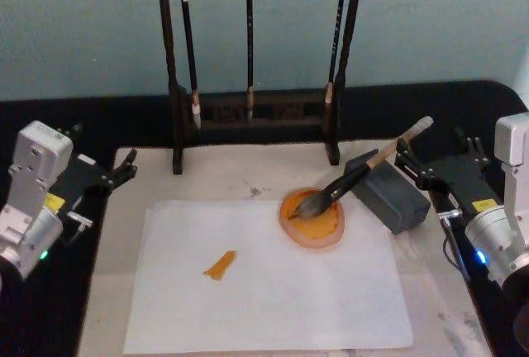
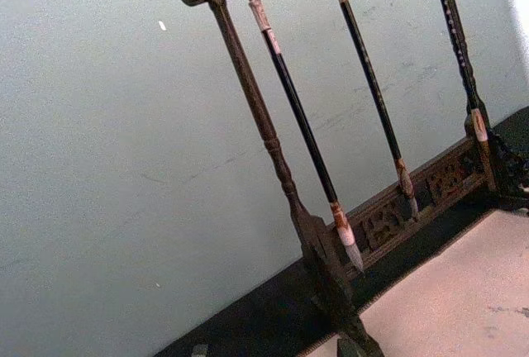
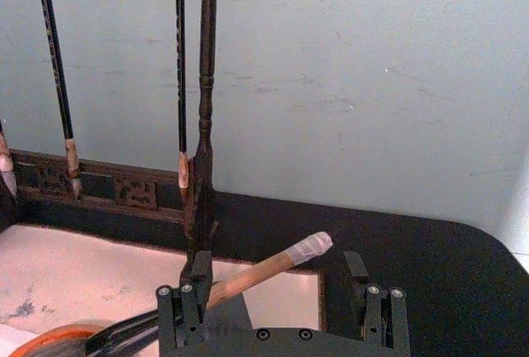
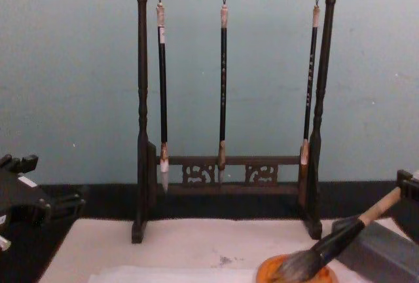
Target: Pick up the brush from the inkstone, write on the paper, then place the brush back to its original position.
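The brush [image 1: 364,171] lies slanted, its grey bristle tuft in an orange dish [image 1: 312,218] and its black shaft leaning on the grey inkstone block [image 1: 388,196]. Its white top points toward my right gripper [image 1: 438,159], which stands open just right of the handle end. From the right wrist, the tan handle of the brush [image 3: 264,270] passes beside one finger of the right gripper [image 3: 281,307] without being held. The white paper [image 1: 273,291] lies flat in front, with a short orange stroke [image 1: 220,264] on it. My left gripper [image 1: 103,163] hovers open at the mat's left edge.
A dark wooden rack [image 1: 248,117] with three thin hanging brushes stands at the back of the cream mat [image 1: 223,175]. In the chest view the rack [image 4: 141,165] rises behind the brush [image 4: 340,240] and dish [image 4: 275,273]. Black table borders the mat.
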Tool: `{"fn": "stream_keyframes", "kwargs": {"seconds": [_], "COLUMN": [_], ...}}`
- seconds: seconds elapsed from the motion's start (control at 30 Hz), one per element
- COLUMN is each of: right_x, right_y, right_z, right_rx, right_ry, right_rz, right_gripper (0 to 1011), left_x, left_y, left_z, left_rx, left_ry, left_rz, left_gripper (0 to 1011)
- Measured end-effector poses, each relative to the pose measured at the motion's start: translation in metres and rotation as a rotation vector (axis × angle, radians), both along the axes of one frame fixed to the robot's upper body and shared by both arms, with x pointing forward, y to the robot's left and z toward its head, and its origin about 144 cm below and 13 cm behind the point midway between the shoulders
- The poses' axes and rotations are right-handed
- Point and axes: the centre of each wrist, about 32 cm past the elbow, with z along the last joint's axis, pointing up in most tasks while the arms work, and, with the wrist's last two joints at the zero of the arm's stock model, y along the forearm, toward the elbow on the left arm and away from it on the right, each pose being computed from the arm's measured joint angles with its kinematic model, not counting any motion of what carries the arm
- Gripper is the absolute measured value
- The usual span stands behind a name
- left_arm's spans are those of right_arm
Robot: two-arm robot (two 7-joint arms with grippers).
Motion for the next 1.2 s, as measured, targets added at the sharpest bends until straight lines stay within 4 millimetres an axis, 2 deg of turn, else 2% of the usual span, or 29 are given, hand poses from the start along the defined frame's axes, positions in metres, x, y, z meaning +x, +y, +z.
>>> {"fn": "stream_keyframes", "kwargs": {"seconds": [1.2], "right_x": [0.0000], "right_y": [0.0003], "right_z": [0.0004], "right_rx": [0.001], "right_ry": [0.003], "right_rz": [0.000], "right_gripper": [1000], "left_x": [0.0000], "left_y": [0.0000], "left_z": [0.0000], "left_rx": [0.000], "left_ry": [0.000], "left_rz": [0.000], "left_gripper": [1010]}}
